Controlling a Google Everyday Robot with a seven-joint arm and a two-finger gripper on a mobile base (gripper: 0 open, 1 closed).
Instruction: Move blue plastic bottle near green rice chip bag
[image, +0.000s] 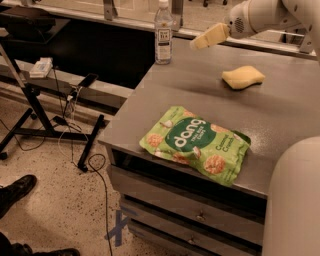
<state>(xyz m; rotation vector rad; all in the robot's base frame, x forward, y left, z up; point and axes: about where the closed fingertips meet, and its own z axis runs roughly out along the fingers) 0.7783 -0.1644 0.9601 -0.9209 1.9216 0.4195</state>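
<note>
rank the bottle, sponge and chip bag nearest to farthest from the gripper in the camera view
The gripper hovers above the far part of the table.
1. bottle, standing at the far edge, picture-left of the gripper
2. sponge, lying picture-right of it and nearer the camera
3. chip bag, flat at the near edge

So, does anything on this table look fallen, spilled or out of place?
Nothing stands out. The blue plastic bottle stands upright at the far edge, the green rice chip bag and a yellow sponge lie flat, and the gripper hovers above the table near the bottle.
</note>
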